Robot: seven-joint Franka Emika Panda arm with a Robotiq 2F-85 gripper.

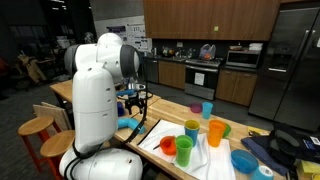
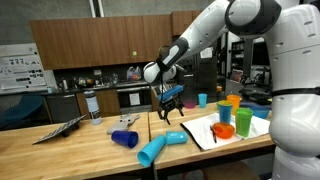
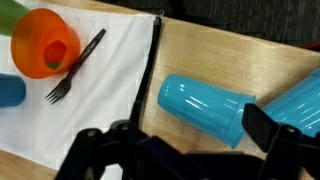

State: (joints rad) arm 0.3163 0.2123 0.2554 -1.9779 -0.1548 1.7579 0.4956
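My gripper hangs open just above a light-blue cup that lies on its side on the wooden table. A second light-blue cup lies end to end with it at the right. The right finger stands near the cup's rim, apart from it. Nothing is between the jaws. In both exterior views the gripper points down over the table, and the pair of light-blue cups lies below and in front of it.
A white cloth to the left carries an orange cup, a black fork and other coloured cups. A dark-blue cup lies nearby. A metal bottle stands further back. Wooden stools stand beside the table.
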